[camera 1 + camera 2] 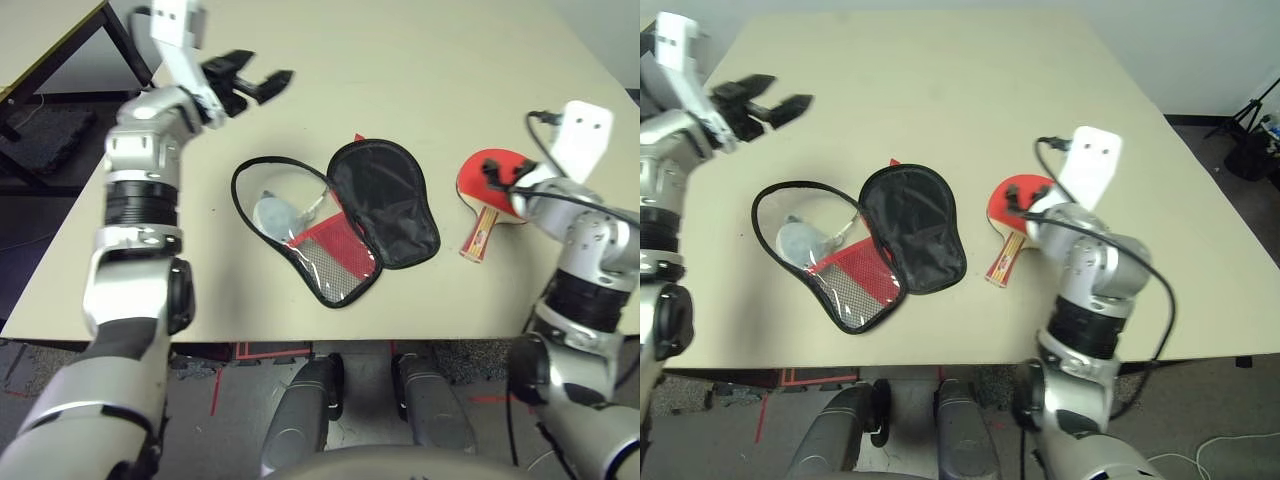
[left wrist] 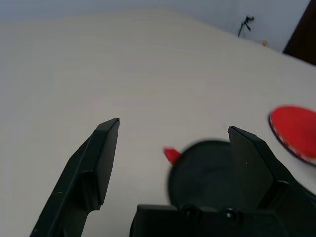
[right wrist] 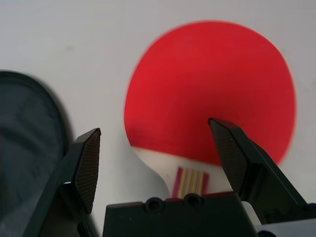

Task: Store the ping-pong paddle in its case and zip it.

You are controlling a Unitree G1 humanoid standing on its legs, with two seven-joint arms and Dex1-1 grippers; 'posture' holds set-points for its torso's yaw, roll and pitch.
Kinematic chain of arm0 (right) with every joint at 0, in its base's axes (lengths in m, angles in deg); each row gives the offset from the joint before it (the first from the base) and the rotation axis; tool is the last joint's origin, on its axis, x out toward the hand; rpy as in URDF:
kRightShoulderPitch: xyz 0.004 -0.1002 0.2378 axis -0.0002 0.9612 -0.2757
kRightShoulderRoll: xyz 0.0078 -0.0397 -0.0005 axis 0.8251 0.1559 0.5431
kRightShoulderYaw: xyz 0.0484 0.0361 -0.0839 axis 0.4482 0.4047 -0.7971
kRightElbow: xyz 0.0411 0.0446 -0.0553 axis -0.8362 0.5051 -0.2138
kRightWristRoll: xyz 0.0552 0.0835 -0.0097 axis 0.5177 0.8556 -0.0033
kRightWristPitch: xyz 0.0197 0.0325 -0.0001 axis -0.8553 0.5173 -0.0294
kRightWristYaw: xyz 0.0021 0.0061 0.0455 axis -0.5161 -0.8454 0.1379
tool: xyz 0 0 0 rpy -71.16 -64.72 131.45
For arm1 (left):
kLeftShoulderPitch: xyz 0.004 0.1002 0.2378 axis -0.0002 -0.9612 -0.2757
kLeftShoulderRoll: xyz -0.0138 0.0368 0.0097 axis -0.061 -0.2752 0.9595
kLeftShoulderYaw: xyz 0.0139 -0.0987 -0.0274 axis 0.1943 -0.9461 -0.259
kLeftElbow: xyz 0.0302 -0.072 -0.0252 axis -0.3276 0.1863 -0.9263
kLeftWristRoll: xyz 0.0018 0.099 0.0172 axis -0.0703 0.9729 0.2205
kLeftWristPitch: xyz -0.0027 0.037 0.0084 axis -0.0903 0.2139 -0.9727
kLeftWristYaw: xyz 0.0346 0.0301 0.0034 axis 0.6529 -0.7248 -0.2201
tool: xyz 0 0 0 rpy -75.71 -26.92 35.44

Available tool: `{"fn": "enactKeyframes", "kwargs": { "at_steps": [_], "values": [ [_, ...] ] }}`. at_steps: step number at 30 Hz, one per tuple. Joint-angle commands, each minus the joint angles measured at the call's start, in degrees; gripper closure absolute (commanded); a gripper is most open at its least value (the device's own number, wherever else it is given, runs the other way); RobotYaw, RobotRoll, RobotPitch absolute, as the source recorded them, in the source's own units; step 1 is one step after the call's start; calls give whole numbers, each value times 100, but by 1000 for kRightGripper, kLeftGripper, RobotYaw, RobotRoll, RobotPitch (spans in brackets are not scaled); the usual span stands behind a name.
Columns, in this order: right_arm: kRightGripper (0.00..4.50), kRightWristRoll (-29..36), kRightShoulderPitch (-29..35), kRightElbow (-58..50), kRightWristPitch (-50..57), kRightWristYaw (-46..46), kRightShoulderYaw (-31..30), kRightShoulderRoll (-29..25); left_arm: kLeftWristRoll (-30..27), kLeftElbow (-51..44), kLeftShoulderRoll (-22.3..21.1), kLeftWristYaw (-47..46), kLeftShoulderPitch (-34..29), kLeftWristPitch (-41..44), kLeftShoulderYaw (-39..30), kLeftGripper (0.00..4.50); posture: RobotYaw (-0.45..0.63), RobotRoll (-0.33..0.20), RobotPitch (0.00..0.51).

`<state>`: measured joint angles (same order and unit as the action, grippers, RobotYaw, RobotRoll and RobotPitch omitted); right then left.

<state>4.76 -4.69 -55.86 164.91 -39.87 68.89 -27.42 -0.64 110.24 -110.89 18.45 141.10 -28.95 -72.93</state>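
Item one, nearest the table's front edge: the case (image 1: 335,225), lying unzipped and spread flat on the table (image 1: 420,70). We see two lobes joined near the middle. The lobe on our left shows a clear inner pocket with red and black mesh toward the front and a black zipper rim all round. A small grey tag (image 1: 272,213) rests inside that lobe. The lobe on our right shows plain black lining and sits slightly farther back.

Item two, to the right of the case and apart from it: the ping-pong paddle (image 3: 210,89), flat on the table, red face up. Its striped wooden handle (image 1: 482,232) points toward the front edge.

Item three: our right gripper (image 3: 158,143), above the paddle where face meets handle. Its two black fingers (image 3: 89,163) stand wide apart, one to either side of the paddle's neck, holding nothing. They do not touch the paddle.

Item four, farther back on the left: our left gripper (image 1: 250,82), raised above bare table beyond the case. Its fingers (image 2: 101,158) are spread wide and empty, pointing across toward the right. In its wrist view, the black lobe of the case and part of the paddle's red face lie ahead of it
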Motion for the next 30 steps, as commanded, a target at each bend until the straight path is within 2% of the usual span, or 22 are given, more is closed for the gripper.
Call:
{"fn": "enactKeyframes", "kwargs": {
  "at_steps": [1, 7, 15, 29, 30],
  "values": [
    [11, -341, 37, -368, 537, -113, 111, 93, -100, -570, 115, -90, -280, 315, 92, 0, -96, 0, 184],
    [11, -721, 124, -598, 975, -32, 84, 293, -194, -1186, 287, -186, -652, 737, 206, 0, -98, 0, 192],
    [11, -1122, 193, -698, 985, -70, 53, 844, -181, -1550, 236, -225, -848, 915, 299, 0, -91, 0, 194],
    [11, -1681, 490, -282, 851, 95, -100, 1036, -292, -1824, 238, -381, -923, 1088, 269, 0, -74, 0, 198],
    [167, -1707, 502, -221, 812, 104, -106, 1055, -298, -1822, 237, -386, -926, 1086, 273, 0, -74, 0, 198]
  ]
}}
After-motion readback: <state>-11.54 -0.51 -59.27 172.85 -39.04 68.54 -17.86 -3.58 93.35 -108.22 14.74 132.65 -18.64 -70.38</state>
